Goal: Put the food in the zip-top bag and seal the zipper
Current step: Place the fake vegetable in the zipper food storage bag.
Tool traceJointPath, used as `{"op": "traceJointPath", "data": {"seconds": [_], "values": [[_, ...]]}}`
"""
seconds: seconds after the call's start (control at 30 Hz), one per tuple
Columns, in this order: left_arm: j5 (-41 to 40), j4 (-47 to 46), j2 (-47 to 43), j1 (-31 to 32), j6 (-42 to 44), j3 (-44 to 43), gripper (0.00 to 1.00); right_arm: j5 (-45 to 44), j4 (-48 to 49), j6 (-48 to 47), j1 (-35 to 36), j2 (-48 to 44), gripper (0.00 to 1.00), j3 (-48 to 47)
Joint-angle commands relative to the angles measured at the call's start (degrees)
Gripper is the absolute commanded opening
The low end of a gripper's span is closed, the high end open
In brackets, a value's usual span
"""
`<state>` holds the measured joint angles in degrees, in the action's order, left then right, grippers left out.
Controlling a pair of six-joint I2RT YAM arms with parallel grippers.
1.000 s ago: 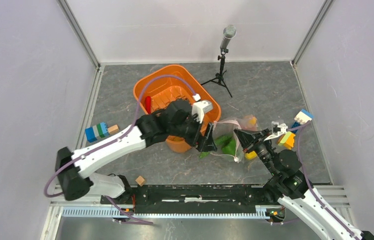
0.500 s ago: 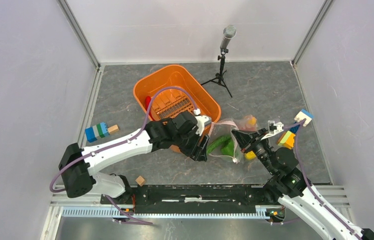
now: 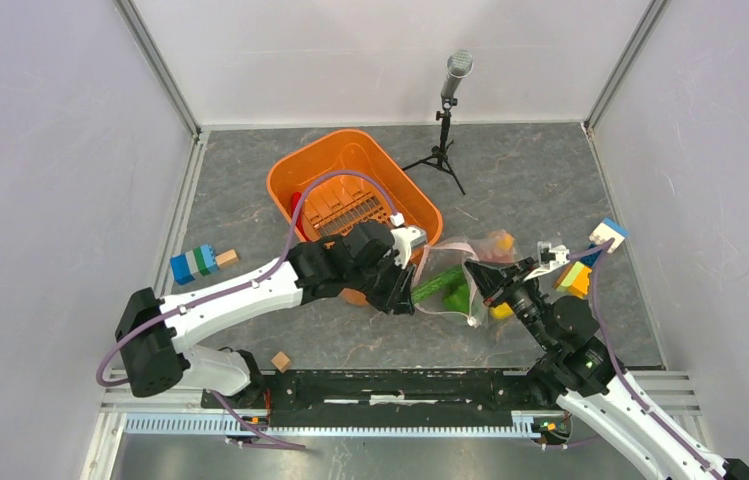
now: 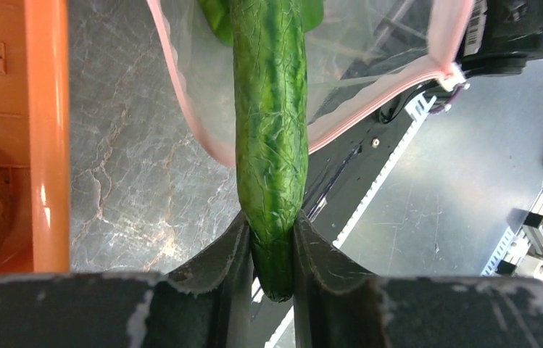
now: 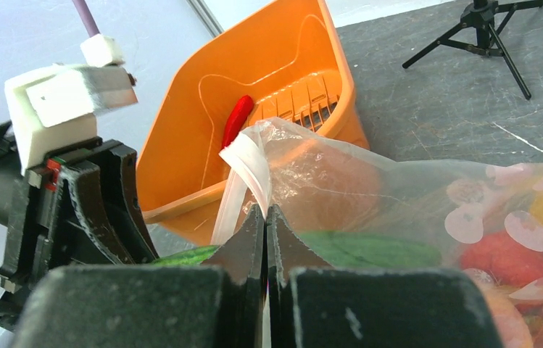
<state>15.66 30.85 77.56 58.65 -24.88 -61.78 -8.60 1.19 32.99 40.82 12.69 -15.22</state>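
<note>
Now our left jaws are clenched on the near end of the long green plastic cucumber (image 4: 270, 130). Its far end crosses the thin pink press-seal zipper (image 4: 370, 101) at the open mouth of the clear crinkly dotted zip-top bag (image 5: 428, 196). Our right jaws are pinched tight on that mouth's edge. On the grey marbled bench (image 3: 550, 170) the bag lies at four o'clock from the orange slotted plastic basket (image 5: 283, 65), which holds a glossy red toy pepper (image 5: 239, 119).

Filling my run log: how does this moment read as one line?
left gripper: shut on cucumber | cucumber: far end in zip-top bag mouth | right gripper: shut on bag rim | zipper: open
</note>
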Motion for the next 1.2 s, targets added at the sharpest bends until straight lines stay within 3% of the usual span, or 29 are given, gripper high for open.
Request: {"op": "traceJointPath", "data": {"seconds": [0.0, 0.33, 0.47, 0.53, 0.67, 0.83, 0.97, 1.17], "values": [[-2.09, -5.87, -3.63, 0.4, -2.36, -1.26, 0.15, 1.88, 0.84, -0.28, 0.01, 0.19, 0.0, -1.01], [-3.22, -9.05, 8.88, 0.37, -4.06, -9.72, 0.14, 10.7, 6.86, 0.09, 0.05, 3.39, 0.0, -2.37], [-3.36, -14.83, 12.35, 0.43, -7.0, -9.43, 0.18, 11.0, 10.17, 1.55, 0.03, 2.65, 0.0, -1.75], [-4.48, -15.88, 13.09, 0.57, -7.6, -9.0, 0.28, 9.71, 10.47, 2.2, 0.05, 1.97, 0.0, -1.65], [-3.84, -16.13, 11.41, 0.56, -7.14, -7.5, 0.63, 4.43, 10.0, 3.66, 0.05, 0.03, 0.0, -0.92], [-2.28, -15.82, 1.18, 0.57, -4.53, -5.02, 0.95, -3.64, 8.83, 4.84, 0.05, -2.9, 0.0, 0.64], [-4.8, -12.37, -7.95, 0.53, -1.89, -3.27, 1.0, -4.03, 7.84, 1.56, 0.05, -3.26, 0.0, -1.49], [-13.59, -7.81, -16.12, 0.44, 0.78, 0.64, 1.0, 10.82, -0.42, -12.94, 0.05, 2.34, 0.0, -11.41]]}}
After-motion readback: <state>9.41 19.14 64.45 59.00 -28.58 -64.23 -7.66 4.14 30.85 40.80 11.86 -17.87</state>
